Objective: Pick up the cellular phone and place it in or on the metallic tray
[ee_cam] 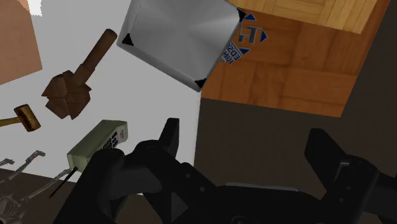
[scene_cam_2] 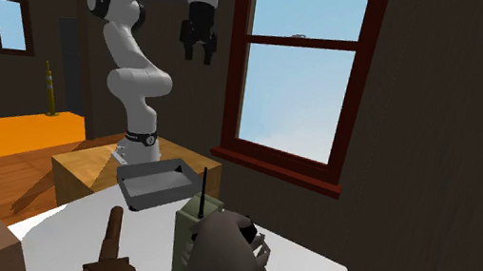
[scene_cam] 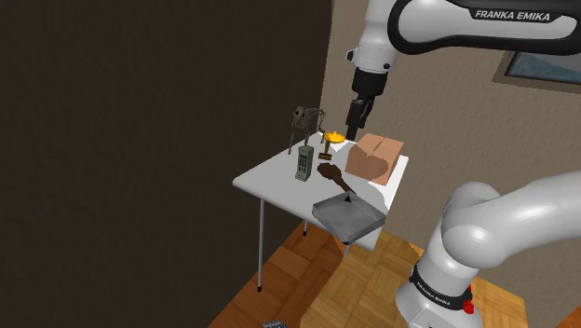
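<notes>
The cellular phone (scene_cam: 304, 163), an old pale-green brick handset with a black aerial, stands upright near the white table's far-left side. It also appears in the second exterior view as the phone (scene_cam_2: 188, 238), partly hidden by a brown skull-like figure (scene_cam_2: 229, 253), and lies beside my fingers as the phone (ee_cam: 98, 143). The metallic grey tray (scene_cam: 347, 216) sits at the table's near corner; it shows too as the tray (scene_cam_2: 158, 183) and the tray (ee_cam: 181, 38). My gripper (scene_cam: 356, 121) hangs high near the table's front, open and holding nothing; see the gripper (scene_cam_2: 199, 52) and the gripper (ee_cam: 248, 149).
A cardboard box (scene_cam: 375, 157) stands at the back of the table (scene_cam: 270, 172). A brown wooden mallet-like piece (scene_cam: 329, 173) lies between phone and tray. A skeleton figure (scene_cam: 303, 121) and a small yellow object (scene_cam: 335, 138) stand behind the phone. A dark wall lies beyond the shoulder view's left.
</notes>
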Robot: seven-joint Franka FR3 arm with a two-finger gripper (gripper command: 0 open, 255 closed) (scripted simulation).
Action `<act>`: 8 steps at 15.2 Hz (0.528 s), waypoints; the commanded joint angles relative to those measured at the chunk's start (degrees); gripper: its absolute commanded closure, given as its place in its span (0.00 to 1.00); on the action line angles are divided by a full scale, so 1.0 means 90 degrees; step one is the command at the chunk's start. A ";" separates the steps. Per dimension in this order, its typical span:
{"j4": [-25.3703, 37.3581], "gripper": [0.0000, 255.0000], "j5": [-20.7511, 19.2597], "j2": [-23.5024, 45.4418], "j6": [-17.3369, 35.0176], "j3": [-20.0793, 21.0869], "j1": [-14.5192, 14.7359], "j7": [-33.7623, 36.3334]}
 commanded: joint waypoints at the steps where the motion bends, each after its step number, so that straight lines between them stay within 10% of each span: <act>1: 0.0000 0.00 0.0000 0.0000 0.0000 0.0000 0.0000 0.0000; 8: 0.0606 0.00 0.0092 0.1724 0.0946 -0.0058 -0.0456 0.0883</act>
